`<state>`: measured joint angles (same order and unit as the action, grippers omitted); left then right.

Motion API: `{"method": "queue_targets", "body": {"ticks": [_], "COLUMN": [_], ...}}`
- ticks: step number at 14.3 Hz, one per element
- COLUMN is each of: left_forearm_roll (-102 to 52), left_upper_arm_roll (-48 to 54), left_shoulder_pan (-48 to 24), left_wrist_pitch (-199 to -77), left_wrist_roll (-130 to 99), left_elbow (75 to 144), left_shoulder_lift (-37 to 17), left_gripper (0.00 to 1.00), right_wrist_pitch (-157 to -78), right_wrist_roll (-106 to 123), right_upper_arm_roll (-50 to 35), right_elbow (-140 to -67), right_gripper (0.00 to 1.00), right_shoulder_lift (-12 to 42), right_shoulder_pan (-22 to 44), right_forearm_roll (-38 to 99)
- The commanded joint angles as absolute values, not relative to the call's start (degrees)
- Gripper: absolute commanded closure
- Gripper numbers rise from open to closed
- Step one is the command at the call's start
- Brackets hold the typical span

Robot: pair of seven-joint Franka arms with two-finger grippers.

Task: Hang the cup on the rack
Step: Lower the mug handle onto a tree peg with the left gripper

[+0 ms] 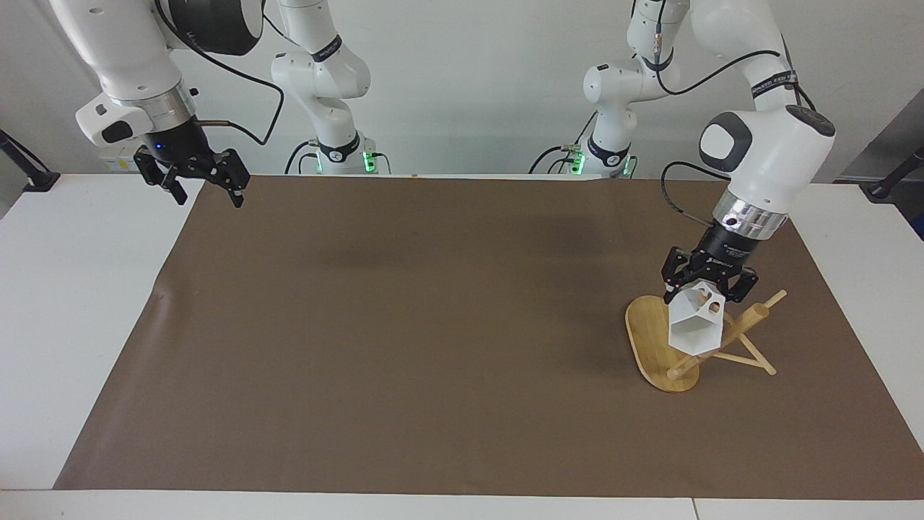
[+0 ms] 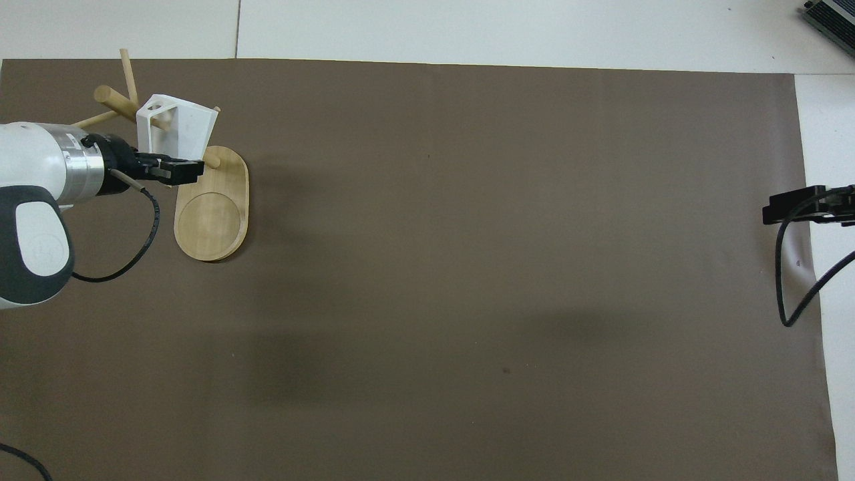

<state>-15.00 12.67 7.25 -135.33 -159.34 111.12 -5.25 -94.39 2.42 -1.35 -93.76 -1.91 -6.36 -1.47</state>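
The white faceted cup [image 1: 694,328] hangs mouth-down from my left gripper [image 1: 709,287], which is closed on its body, fingers wide apart. The cup is over the bamboo rack's oval base [image 1: 647,336], right beside the thick post [image 1: 736,328] and its thin pegs. I cannot tell whether a peg is in the handle. In the overhead view the cup [image 2: 180,130] lies against the post [image 2: 117,103], with the left gripper [image 2: 180,170] beside it and the rack base [image 2: 210,220] below. My right gripper [image 1: 201,184] is open, empty and raised, waiting over the mat's corner.
A brown mat [image 1: 433,325] covers most of the white table [image 1: 65,303]. The rack stands at the left arm's end of the mat. The right gripper [image 2: 795,206] shows at the mat's edge in the overhead view. A cable loops below it.
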Motion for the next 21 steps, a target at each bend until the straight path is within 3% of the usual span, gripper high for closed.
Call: {"method": "queue_targets", "body": {"ticks": [1,21], "left_forearm_roll": [-14.23,-18.98], "left_upper_arm_roll": [13.53,13.45], "left_shoulder_pan": [7.21,8.35], "left_wrist_pitch": [-135.97,-135.79], "left_wrist_roll": [-170.68,-172.97], "left_elbow": [110.3,112.24], "left_shoulder_lift": [-5.8,-5.19], "left_gripper": [1.0,1.0], "right_wrist_pitch": [-92.9,-92.99], "right_wrist_roll": [2.55,2.64], "right_upper_arm_roll": [-0.88,-1.05], "right_elbow": [-93.51,-93.78], "right_gripper": [0.0,0.0], "right_shoulder_lift": [-2.2,-2.46], "right_shoulder_pan": [-6.24,-6.68], "right_forearm_roll": [-0.79,-0.88]}}
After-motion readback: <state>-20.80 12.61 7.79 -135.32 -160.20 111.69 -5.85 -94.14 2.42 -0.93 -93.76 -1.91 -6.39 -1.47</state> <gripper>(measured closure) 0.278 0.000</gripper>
